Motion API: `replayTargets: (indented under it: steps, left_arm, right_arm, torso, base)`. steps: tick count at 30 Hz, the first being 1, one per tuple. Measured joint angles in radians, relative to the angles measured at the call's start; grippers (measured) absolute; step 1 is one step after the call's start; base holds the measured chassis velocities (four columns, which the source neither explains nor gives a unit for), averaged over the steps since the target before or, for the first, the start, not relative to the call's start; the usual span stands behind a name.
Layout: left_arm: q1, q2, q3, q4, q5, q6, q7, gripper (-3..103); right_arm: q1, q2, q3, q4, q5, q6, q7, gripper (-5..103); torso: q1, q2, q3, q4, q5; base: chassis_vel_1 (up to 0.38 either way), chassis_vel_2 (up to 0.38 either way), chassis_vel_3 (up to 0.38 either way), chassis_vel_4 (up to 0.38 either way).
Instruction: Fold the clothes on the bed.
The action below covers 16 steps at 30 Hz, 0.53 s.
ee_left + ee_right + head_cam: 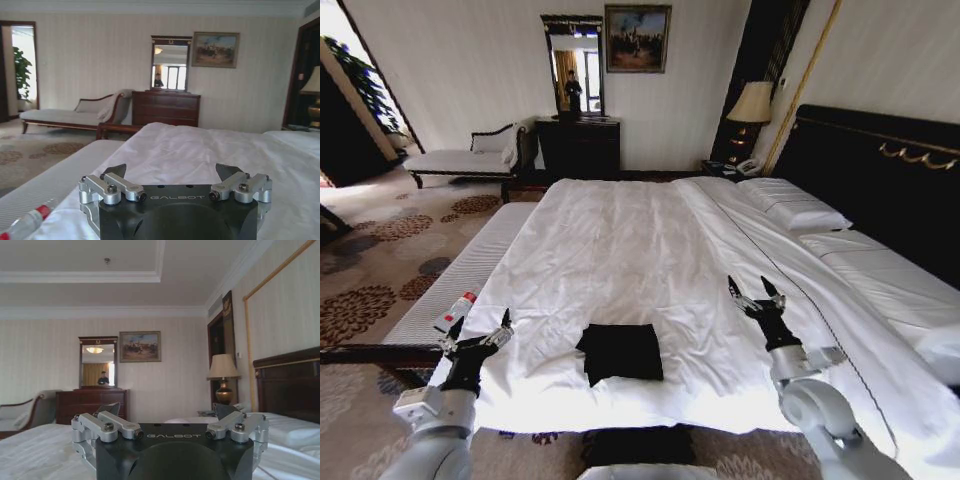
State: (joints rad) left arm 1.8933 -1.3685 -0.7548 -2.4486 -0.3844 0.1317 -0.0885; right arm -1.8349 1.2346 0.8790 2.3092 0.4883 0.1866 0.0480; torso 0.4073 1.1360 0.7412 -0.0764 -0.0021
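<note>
The clothes point(620, 352), a black T-shirt, lie as a small, roughly square bundle on the white sheet near the front edge of the bed point(640, 240). My left gripper point(478, 335) hovers open over the bed's front left corner, well to the left of the bundle and holding nothing. My right gripper point(753, 290) is raised to the right of the bundle and a little farther back, open and holding nothing. In the left wrist view my left gripper point(171, 170) has its jaws spread above the bed point(200, 150). The right wrist view shows my right gripper point(167, 410) spread the same way.
A white-cushioned bench point(460, 275) runs along the bed's left side, with a red-and-white bottle point(455, 312) at its near end. Pillows point(795, 205) and the dark headboard point(880, 170) are on the right. A chaise point(460, 160), dresser point(578, 145) and lamp point(752, 103) stand by the far wall.
</note>
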Motion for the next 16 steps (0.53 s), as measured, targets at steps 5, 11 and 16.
replayTargets:
  steps: [5,11,16]
  left_arm:
    - [0.014,0.006,0.06,-0.045,0.008,-0.014,0.037,100]
    - [0.022,0.021,0.062,-0.051,-0.011,-0.009,0.055,100]
    - [0.022,0.021,0.061,-0.051,-0.013,-0.007,0.055,100]
  right_arm:
    - [-0.053,0.062,0.054,0.097,-0.043,-0.018,-0.003,100]
    - [-0.071,0.078,0.067,0.141,-0.046,-0.038,-0.041,100]
    - [-0.068,0.077,0.062,0.14,-0.043,-0.039,-0.042,100]
  torso:
    - [0.0,0.0,0.0,0.0011,0.0005]
    - [0.0,0.0,0.0,0.001,0.0002]
    - [0.0,0.0,0.0,0.0009,0.0003]
  base:
    - [0.0,0.0,0.0,0.0]
    - [0.0,0.0,0.0,0.0]
    - [0.0,0.0,0.0,0.0]
